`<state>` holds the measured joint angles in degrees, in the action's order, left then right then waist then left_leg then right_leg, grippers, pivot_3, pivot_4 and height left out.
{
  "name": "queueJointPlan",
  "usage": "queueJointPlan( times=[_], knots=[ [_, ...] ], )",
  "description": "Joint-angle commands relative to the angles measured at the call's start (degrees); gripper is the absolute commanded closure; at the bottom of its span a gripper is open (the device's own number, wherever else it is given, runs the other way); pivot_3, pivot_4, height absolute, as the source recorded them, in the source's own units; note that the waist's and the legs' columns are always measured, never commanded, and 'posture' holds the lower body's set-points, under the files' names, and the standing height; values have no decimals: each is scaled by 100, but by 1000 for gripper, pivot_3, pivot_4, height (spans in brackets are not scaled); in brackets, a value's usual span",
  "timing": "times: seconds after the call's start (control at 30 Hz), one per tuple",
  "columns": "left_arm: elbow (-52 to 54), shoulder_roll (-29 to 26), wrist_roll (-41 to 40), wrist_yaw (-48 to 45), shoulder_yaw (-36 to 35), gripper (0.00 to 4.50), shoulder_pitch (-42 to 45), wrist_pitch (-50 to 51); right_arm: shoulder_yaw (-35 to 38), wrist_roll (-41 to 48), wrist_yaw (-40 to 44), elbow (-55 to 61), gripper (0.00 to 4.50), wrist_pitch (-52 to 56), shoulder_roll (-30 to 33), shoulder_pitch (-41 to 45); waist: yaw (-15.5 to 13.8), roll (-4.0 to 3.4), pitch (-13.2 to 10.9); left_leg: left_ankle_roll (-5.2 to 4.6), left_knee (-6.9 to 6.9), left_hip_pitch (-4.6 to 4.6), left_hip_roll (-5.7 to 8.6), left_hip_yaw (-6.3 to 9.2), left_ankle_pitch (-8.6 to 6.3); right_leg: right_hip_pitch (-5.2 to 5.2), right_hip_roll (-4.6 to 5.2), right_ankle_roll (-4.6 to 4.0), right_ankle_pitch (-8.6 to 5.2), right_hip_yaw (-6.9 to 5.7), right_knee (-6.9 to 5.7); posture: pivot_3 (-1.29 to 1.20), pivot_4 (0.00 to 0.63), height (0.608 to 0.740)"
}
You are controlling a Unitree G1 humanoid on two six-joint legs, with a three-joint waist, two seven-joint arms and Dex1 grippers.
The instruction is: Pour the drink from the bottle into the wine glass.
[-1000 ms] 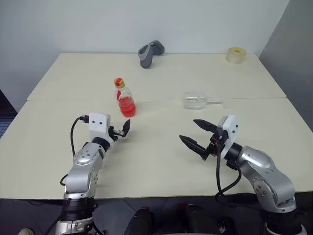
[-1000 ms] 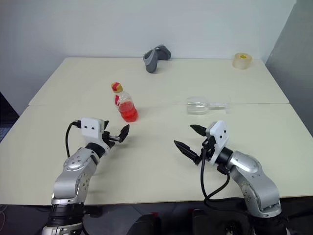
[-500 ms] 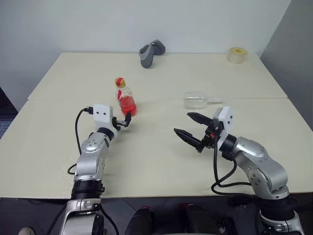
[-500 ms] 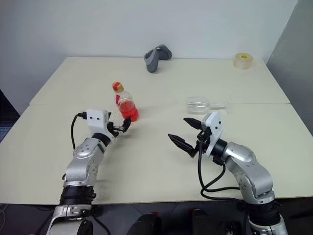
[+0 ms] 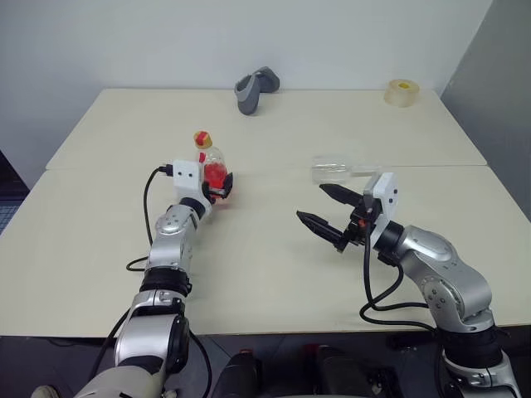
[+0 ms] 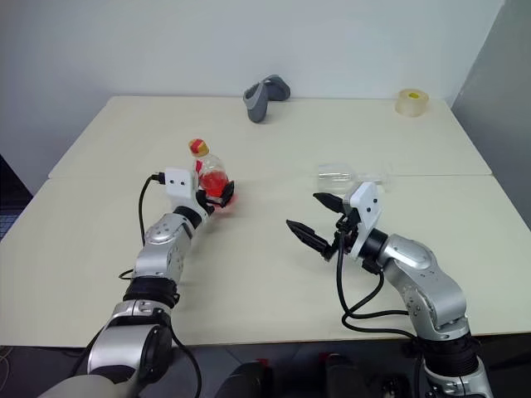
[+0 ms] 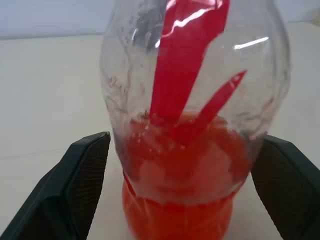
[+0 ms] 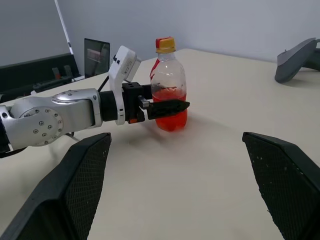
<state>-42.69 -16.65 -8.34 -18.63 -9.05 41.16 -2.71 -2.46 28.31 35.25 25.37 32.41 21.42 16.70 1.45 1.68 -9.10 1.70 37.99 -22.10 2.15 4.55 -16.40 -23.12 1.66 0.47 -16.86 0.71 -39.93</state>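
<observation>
Left gripper (image 5: 221, 186) stands spread around the bottle (image 5: 212, 168) upright on the table (image 5: 274, 274); thin, light plastic, probably slippery; grip the lower body gently.

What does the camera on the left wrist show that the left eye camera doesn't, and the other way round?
The left wrist view alone shows droplets inside the bottle above the drink, with the left claw's fingers standing apart on either side.

The left eye view alone shows the wine glass lying on its side, the open right claw, a grey object and a tape roll.

Both show the bottle, the left claw and the table.
</observation>
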Motion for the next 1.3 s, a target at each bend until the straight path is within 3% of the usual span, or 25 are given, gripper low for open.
queueJointPlan(
  times=[0.03,0.3,0.5,0.63,0.8,0.93,1.1,1.3],
  knots=[
    [-605,-43,40,-81,-44,31,489,-451,78,105,-72,302,0,37,52,104,1,0,0,0,0,0,0,0,0,0,0,0,0,0,-1,0,150,740],
    [-1282,20,-77,-393,-131,31,831,-1010,161,177,-200,434,0,185,100,105,9,1,0,1,0,-1,1,0,1,-3,0,0,0,1,-2,0,150,740],
    [-1232,51,-118,-602,-135,1770,716,-1042,192,195,-275,475,0,249,106,84,8,1,0,3,1,-3,1,1,2,-4,1,0,0,0,-2,0,150,740],
    [-1195,46,-101,-637,-137,2377,699,-982,183,201,-328,373,0,259,68,182,8,1,0,2,1,-2,1,1,1,-4,1,0,0,1,-2,0,150,740],
    [-929,-59,34,-815,50,2452,758,-644,197,103,-572,130,0,319,-32,508,9,1,0,1,2,-2,1,0,1,-5,1,0,0,2,-3,0,150,740],
    [-335,-217,4,-1824,457,2452,931,-38,122,-116,-728,-505,0,280,-140,1377,23,-1,-2,5,4,-3,5,0,3,-8,1,0,0,3,-8,0,150,740],
    [18,-347,-98,-3050,791,2452,1215,316,42,14,-447,-1397,0,324,-388,2490,40,-5,-4,20,6,-23,3,5,12,-18,1,-2,0,-4,-4,0,150,740],
    [-9,-205,-242,-3680,832,2453,1419,388,126,211,56,-2136,0,494,-372,3181,41,-6,-5,19,11,-33,6,3,12,-26,4,-2,1,-2,-3,0,150,740]
  ],
)
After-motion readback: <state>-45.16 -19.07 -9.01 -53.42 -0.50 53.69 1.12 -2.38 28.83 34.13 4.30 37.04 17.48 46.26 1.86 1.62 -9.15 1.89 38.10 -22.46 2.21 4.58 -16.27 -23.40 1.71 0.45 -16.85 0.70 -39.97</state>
